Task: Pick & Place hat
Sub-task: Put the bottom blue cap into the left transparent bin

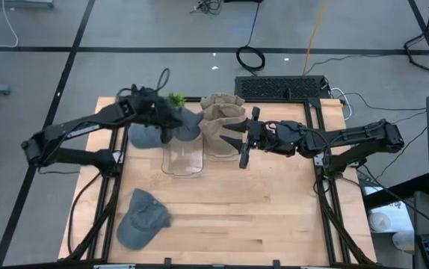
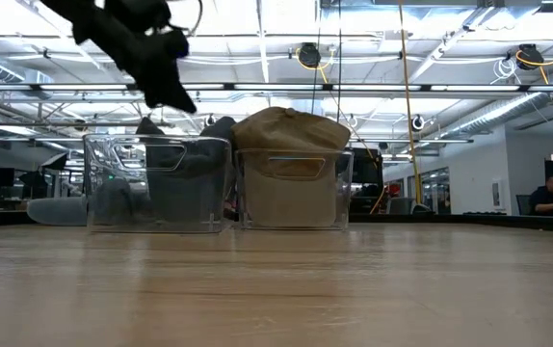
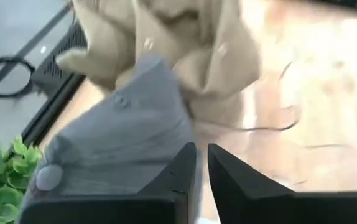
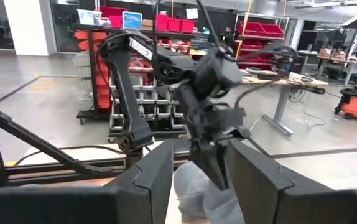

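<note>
Gray hat might miss its bin

The left gripper (image 1: 176, 123) hangs over the gray hat (image 1: 171, 125) at the clear bin (image 1: 184, 163), fingers nearly closed, holding nothing. The hat could slide out. The right gripper (image 1: 242, 142) waits partly open.

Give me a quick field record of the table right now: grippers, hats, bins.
left gripper: above the grey hats at the left clear bin, fingers nearly together
right gripper: open, beside the tan hats
tan hats: piled in the right clear bin
loose grey hat: on the table, near front left
held: nothing
</note>
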Available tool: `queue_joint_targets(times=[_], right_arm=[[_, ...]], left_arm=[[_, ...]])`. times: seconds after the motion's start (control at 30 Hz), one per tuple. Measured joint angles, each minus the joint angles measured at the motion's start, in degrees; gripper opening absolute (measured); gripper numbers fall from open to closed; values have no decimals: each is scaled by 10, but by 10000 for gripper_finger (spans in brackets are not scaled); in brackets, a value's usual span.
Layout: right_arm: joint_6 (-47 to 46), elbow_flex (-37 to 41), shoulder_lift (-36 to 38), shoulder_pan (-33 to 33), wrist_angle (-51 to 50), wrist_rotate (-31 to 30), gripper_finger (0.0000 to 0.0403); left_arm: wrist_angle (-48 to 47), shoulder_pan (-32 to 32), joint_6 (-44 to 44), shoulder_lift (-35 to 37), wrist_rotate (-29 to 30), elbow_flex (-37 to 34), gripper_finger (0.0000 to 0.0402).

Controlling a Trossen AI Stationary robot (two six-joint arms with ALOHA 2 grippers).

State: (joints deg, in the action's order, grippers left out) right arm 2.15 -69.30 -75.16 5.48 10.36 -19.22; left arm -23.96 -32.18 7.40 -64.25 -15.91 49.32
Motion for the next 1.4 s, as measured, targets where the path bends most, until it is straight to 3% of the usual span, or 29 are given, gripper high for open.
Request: queue_joint_targets(times=[0.23, 0.5, 0.83, 1.1, 1.3, 1.4], right_arm=[[0, 0, 0, 0, 2, 0, 141], [1, 0, 0, 0, 1, 0, 141], [0, 0, 0, 0, 2, 0, 141], [1, 0, 0, 0, 2, -3, 141], [7, 0, 0, 0, 2, -3, 141], [20, 0, 0, 0, 2, -2, 141]], left_arm=[[-4, 18, -63, 93, -25, 0, 67], [-3, 53, -113, 170, -51, 0, 56], [18, 103, -142, 215, -66, 0, 29], [76, 164, -255, 236, -46, 1, 4], [133, 226, -229, 237, 18, 73, 21], [159, 243, -223, 234, 17, 121, 22]])
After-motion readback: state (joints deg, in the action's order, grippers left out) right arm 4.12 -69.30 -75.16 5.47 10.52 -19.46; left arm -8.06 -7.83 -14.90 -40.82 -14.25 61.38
